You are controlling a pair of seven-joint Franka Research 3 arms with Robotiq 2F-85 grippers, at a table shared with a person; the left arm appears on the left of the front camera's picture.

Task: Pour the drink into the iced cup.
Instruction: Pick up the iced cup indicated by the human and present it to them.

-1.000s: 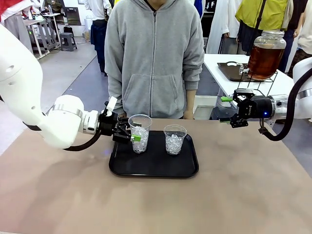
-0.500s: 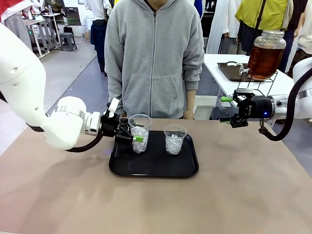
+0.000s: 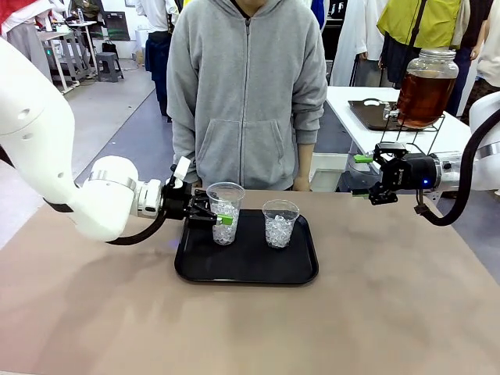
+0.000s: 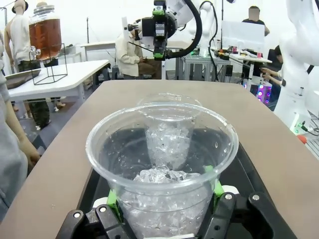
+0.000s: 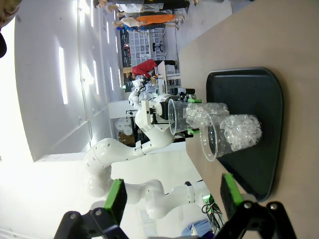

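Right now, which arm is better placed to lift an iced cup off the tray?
Left. The left hand is shut around the left iced cup on the black tray, a pad on each side. The right hand hangs open near the table's far right edge, apart from the tray.

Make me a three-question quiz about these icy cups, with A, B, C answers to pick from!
1. Where do the iced cups stand?
A) on the black tray
B) on the floor
C) on a chair

2. How many cups hold ice?
A) one
B) two
C) four

3. What is the left gripper doing?
A) hanging open in the air
B) shut on a cup
C) holding a spoon

Answers:
1 A: the held cup and the other cup both sit inside the tray's rim.
2 B: ice shows through both clear cups.
3 B: its green pads press the held cup's two sides.
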